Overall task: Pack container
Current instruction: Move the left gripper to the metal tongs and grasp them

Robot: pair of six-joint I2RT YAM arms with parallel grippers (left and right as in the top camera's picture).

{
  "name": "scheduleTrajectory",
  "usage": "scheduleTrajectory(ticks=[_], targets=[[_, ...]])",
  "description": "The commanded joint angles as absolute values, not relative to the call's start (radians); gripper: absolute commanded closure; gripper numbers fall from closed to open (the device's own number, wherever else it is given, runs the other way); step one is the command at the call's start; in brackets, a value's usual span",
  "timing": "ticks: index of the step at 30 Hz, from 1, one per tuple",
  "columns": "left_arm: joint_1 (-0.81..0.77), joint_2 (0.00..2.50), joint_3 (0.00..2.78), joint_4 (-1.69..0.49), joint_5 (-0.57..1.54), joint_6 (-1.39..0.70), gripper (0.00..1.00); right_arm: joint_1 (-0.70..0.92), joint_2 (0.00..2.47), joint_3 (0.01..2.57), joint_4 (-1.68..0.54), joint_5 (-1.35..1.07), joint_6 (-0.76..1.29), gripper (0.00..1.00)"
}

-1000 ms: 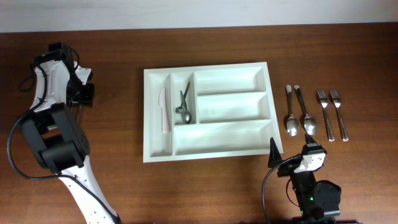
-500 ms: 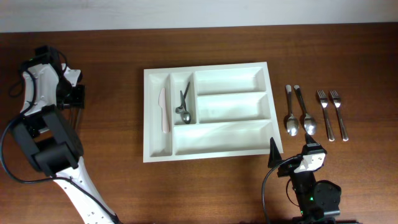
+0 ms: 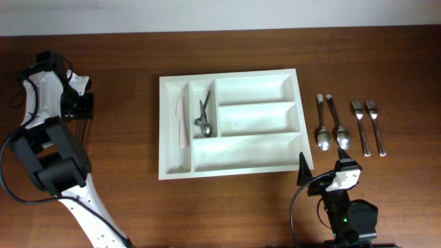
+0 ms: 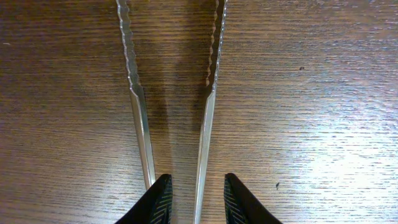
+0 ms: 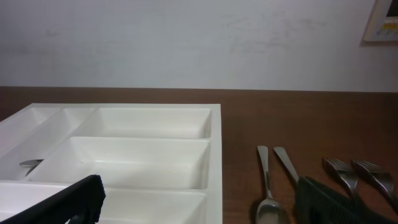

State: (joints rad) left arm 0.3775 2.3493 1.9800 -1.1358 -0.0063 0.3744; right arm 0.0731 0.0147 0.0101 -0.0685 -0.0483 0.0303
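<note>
The container (image 3: 242, 165), a white tray with five compartments, lies mid-table and also shows in the right wrist view (image 5: 149, 155). A white knife (image 3: 182, 122) lies in its leftmost narrow slot, a small spoon (image 3: 204, 118) in the slot beside it. At the far left my left gripper (image 3: 77, 110) is low over two serrated metal knives. In the left wrist view the right knife (image 4: 208, 118) runs between the fingers of the left gripper (image 4: 198, 177), which are narrowly open with small gaps either side. The left knife (image 4: 138, 112) passes just outside. My right gripper (image 5: 199, 205) stands wide open near the tray's front right corner.
Two spoons (image 3: 322, 127) (image 3: 338, 127) and two forks (image 3: 359, 125) (image 3: 375, 125) lie in a row right of the tray. They show in the right wrist view too, as spoons (image 5: 267, 186) and forks (image 5: 351, 171). The wall runs along the table's far edge.
The left arm's wrist has shifted left, away from the tray, and settled over the knives. The right arm and all the cutlery have stayed put.
</note>
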Motion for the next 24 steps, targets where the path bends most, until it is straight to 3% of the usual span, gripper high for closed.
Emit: scheduleTrajectory(ticks=[1,9,13,19,24], targets=[[0.381,2.357,1.942,-1.122,0.017,0.383,0.70,0.078,0.007,0.006,-0.075,-0.040,0.038,0.01],[0.381,2.357,1.818,-1.048,0.015,0.384,0.70,0.078,0.007,0.006,-0.075,-0.040,0.039,0.01],[0.380,2.356,1.824,-1.053,0.016,0.382,0.98,0.078,0.007,0.006,-0.075,-0.040,0.039,0.01],[0.378,2.354,1.955,-1.139,0.022,0.326,0.98,0.078,0.007,0.006,-0.075,-0.040,0.039,0.01],[0.336,2.350,2.210,-1.295,0.145,0.295,0.98,0.078,0.007,0.006,-0.075,-0.040,0.039,0.01]])
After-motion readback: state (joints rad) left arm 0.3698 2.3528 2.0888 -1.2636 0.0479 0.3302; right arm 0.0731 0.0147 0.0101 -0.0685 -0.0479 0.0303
